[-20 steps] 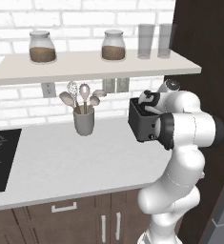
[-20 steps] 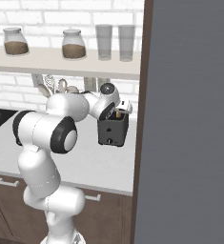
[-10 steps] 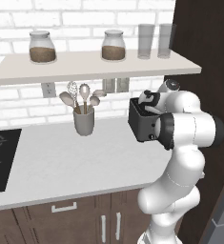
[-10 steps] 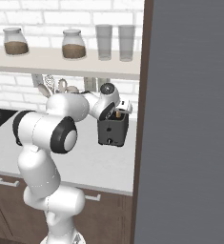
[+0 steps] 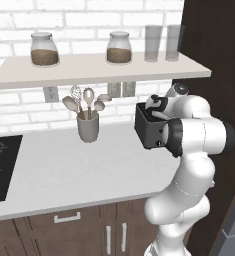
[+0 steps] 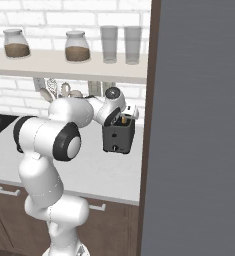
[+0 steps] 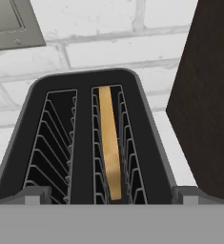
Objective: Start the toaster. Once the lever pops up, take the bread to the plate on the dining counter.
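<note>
Left base view: the toaster (image 5: 148,131) stands on the bench (image 5: 64,170) at 3 o'clock. Right base view: the hand hovers over it. Hand view: bread (image 7: 110,147) stands in the right slot; jaws spread wide, holding nothing.

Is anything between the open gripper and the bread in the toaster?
No. In the hand view the gripper looks straight down on the bread, standing in the toaster's right slot, with nothing between them.
</note>
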